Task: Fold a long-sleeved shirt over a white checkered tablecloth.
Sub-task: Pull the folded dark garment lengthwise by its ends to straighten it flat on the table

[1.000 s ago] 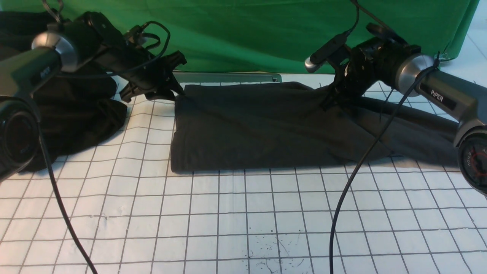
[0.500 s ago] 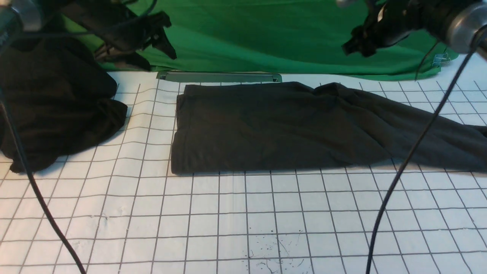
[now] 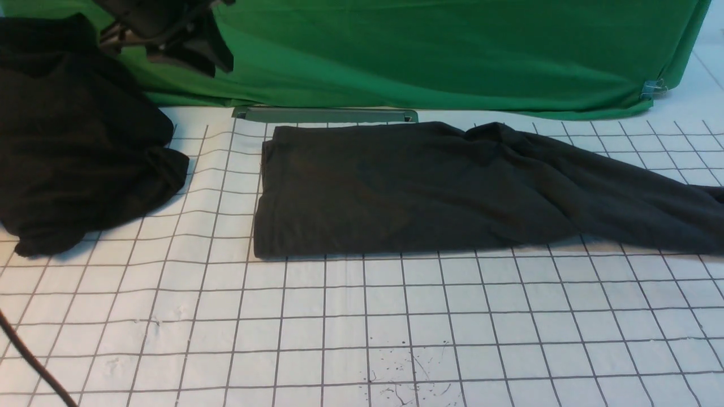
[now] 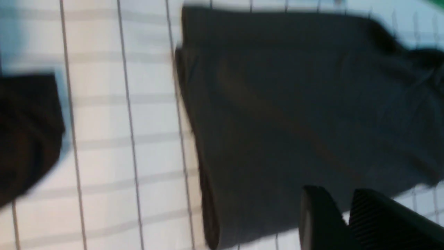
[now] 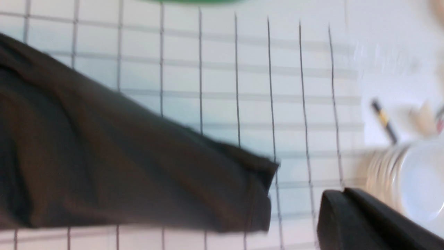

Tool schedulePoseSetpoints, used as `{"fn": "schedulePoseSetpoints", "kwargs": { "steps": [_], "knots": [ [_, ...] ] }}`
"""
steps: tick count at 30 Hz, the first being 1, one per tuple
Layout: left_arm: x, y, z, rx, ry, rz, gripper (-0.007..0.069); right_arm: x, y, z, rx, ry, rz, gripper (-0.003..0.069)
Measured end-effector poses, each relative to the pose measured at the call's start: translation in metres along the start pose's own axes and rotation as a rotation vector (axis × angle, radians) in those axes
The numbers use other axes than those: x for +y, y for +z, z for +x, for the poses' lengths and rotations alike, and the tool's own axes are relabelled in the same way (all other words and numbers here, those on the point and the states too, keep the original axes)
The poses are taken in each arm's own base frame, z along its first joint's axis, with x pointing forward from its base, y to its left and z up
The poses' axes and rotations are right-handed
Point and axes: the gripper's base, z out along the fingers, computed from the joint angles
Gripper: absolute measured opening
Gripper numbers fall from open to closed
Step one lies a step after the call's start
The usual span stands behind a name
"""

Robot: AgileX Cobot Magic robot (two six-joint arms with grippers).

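Note:
The dark charcoal long-sleeved shirt (image 3: 407, 186) lies flat on the white checkered tablecloth (image 3: 362, 316), folded into a broad rectangle. One sleeve (image 3: 650, 209) trails off to the right. Its print is hidden. My left gripper (image 3: 218, 56) hangs high at the back left, clear of the cloth. In the left wrist view the left gripper (image 4: 341, 194) is slightly open and empty above the shirt (image 4: 295, 104). The right gripper (image 5: 341, 192), out of the front view, is shut and empty beside the sleeve's cuff (image 5: 256, 194).
A deeper-black garment (image 3: 73, 141) is heaped at the left. Green cloth (image 3: 424, 51) hangs along the back, with a grey bar (image 3: 325, 115) at its foot. A cable (image 3: 28, 362) crosses the near left corner. White plates (image 5: 409, 180) and a pen (image 5: 383, 121) sit beyond the tablecloth's edge.
Both arms lifted away from the shirt's far corners. The right arm left the front view and the left rose to the top left corner. The shirt stays where it lay.

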Motion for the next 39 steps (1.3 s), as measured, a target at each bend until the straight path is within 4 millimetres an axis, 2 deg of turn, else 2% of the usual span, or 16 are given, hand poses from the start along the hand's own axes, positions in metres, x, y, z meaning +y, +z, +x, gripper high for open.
{"fn": "schedulePoseSetpoints", "kwargs": {
  "steps": [1, 2, 3, 4, 5, 6, 9, 13, 14, 16, 23, 28, 31, 35, 36, 39],
  "knots": [
    [0.002, 0.004, 0.011, 0.041, -0.006, -0.010, 0.0093, -0.011, 0.006, 0.010, 0.038, 0.038, -0.025, -0.0006],
    [0.002, 0.001, 0.011, 0.037, -0.005, -0.009, 0.0093, -0.010, 0.007, 0.011, 0.044, 0.041, -0.034, -0.0006],
    [0.005, 0.013, 0.030, 0.118, -0.020, -0.021, 0.0070, -0.027, 0.024, 0.031, 0.122, 0.099, -0.063, 0.0003],
    [0.005, 0.013, 0.032, 0.124, -0.019, -0.023, 0.0068, -0.030, 0.024, 0.032, 0.121, 0.102, -0.060, 0.0005],
    [0.005, 0.024, 0.047, 0.191, -0.022, -0.032, 0.0066, -0.042, 0.044, 0.051, 0.179, 0.151, -0.075, 0.0038],
    [0.006, 0.027, 0.050, 0.205, -0.023, -0.035, 0.0066, -0.045, 0.047, 0.053, 0.175, 0.160, -0.071, 0.0050],
    [0.004, 0.050, 0.069, 0.264, 0.006, -0.071, 0.0101, -0.060, 0.083, 0.082, 0.192, 0.229, -0.065, 0.0197],
    [-0.005, 0.067, 0.077, 0.248, 0.055, -0.093, 0.0195, -0.063, 0.110, 0.091, 0.152, 0.254, -0.056, 0.0390],
    [-0.005, 0.068, 0.077, 0.248, 0.057, -0.092, 0.0195, -0.063, 0.111, 0.091, 0.150, 0.255, -0.057, 0.0399],
    [-0.008, 0.071, 0.074, 0.210, 0.058, -0.083, 0.0264, -0.058, 0.128, 0.089, 0.129, 0.260, -0.066, 0.0419],
    [-0.008, 0.073, 0.072, 0.182, 0.053, -0.076, 0.0357, -0.044, 0.176, 0.093, 0.130, 0.248, -0.081, 0.0421],
    [-0.008, 0.074, 0.071, 0.169, 0.053, -0.076, 0.0363, -0.042, 0.190, 0.099, 0.155, 0.251, -0.086, 0.0421],
    [-0.008, 0.074, 0.069, 0.151, 0.054, -0.075, 0.0363, -0.041, 0.199, 0.104, 0.183, 0.253, -0.093, 0.0386],
    [-0.008, 0.074, 0.068, 0.141, 0.054, -0.074, 0.0363, -0.040, 0.204, 0.106, 0.195, 0.255, -0.098, 0.0269],
    [-0.008, 0.074, 0.068, 0.140, 0.054, -0.074, 0.0363, -0.039, 0.205, 0.107, 0.199, 0.258, -0.102, 0.0193],
    [-0.008, 0.074, 0.068, 0.138, 0.055, -0.074, 0.0363, -0.038, 0.204, 0.107, 0.201, 0.252, -0.112, 0.0043]
  ]
}}
